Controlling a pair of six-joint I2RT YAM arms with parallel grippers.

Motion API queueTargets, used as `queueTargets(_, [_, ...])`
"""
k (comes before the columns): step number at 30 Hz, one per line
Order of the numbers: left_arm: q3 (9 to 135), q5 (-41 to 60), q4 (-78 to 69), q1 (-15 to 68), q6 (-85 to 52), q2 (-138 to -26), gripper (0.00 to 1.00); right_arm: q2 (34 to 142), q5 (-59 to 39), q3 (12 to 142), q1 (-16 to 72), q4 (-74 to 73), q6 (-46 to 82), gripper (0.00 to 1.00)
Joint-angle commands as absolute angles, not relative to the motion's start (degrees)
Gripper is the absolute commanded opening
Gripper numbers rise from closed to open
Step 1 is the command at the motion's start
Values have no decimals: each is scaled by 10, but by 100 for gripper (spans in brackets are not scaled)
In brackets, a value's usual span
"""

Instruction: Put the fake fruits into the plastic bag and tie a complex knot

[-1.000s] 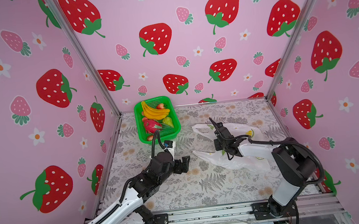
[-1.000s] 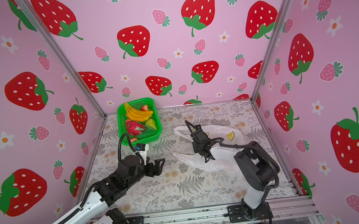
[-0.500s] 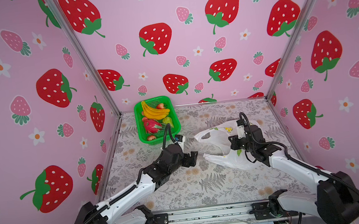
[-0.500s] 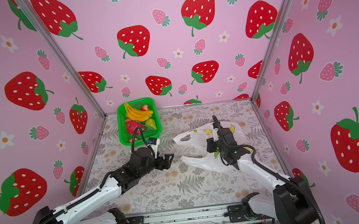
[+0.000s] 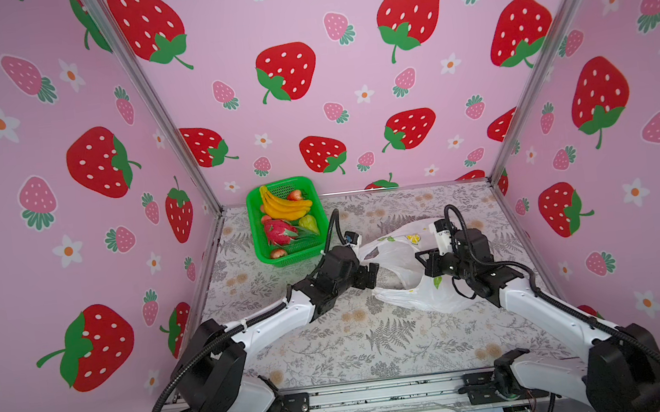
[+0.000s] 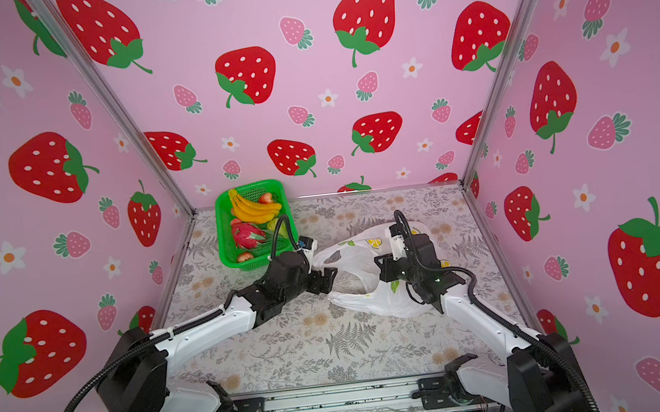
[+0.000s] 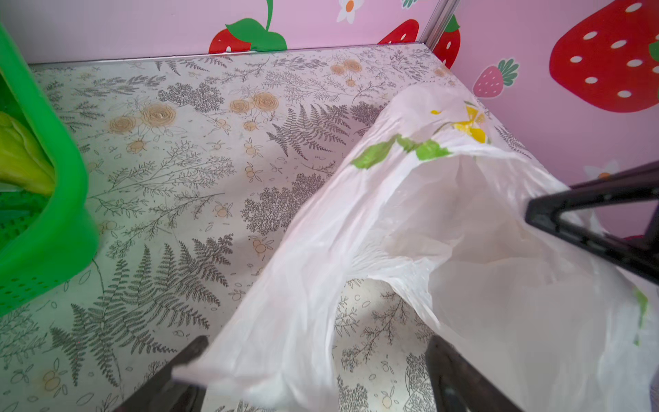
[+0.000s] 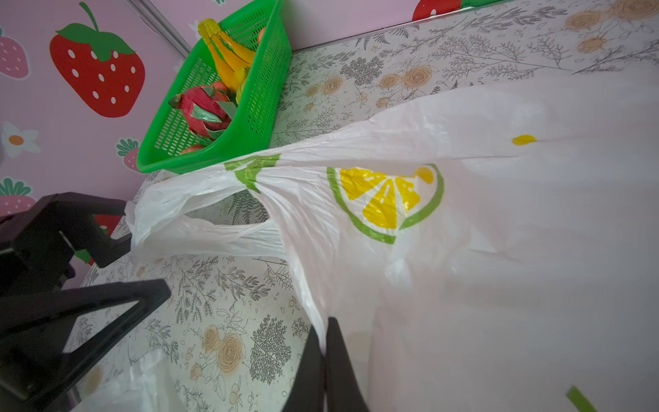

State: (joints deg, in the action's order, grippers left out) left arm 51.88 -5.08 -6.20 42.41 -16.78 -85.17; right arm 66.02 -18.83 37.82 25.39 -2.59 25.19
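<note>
The green basket [image 5: 254, 227] stands at the back left of the worktop [image 5: 334, 340]. Both top views show all the fake fruits inside it: the banana bunch [image 5: 284, 206], the dragon fruit [image 5: 278, 231], the green pear-like fruit [image 5: 308, 224] and the small red ones [image 5: 277, 253]. The left wrist view catches only a corner of the basket and a sliver of yellow-green fruit. The right wrist view shows the bananas and dragon fruit above the perforated wall.

Just right of the basket, the left gripper [image 5: 371, 273] has its jaws wide apart. In the left wrist view a loop handle [image 7: 285, 303] of the plastic bag [image 5: 434, 296] runs between them, unclamped. The right wrist view adds that this handle's end touches the tip of one finger [image 8: 96, 232].

The bag lies between the two grippers with its mouth toward the left one and its handles untied. The second handle [image 5: 388, 295] lies flat on the worktop. Only the right wrist view shows the lemon-slice print [image 8: 385, 199] sharply.

The right gripper [image 8: 326, 335] has its jaws pressed together on the bag's thin film, and this pinch shows plainly only in its own wrist view. A white tag [image 5: 442, 239] on the right wrist carries print too small to read.
</note>
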Motion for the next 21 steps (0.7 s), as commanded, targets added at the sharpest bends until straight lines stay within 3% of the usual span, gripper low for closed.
queueTargets(1, [559, -52, -65, 421, -141, -881, 90, 646, -209, 388, 250, -14, 230, 0])
queueTargets(5, [579, -39, -70, 419, -127, -905, 78, 651, -208, 397, 249, 2, 199, 0])
queueTargets(8, [602, -1, -52, 419, -121, -914, 55, 659, -165, 413, 250, 25, 169, 0])
queueTargets(10, [622, 39, -21, 419, -124, -917, 33, 659, -119, 423, 253, 40, 154, 0])
queueTargets(12, [639, 73, 9, 419, -146, -911, 23, 658, -49, 431, 269, 54, 139, 0])
queueTargets(16, [631, 150, 11, 420, -240, -876, 10, 660, 118, 451, 321, 87, 108, 10])
queueTargets(19, [628, 179, 12, 420, -296, -851, 1, 663, 194, 452, 353, 94, 90, 21])
queueTargets(21, [638, 200, 21, 420, -314, -842, 0, 666, 221, 449, 369, 89, 78, 31])
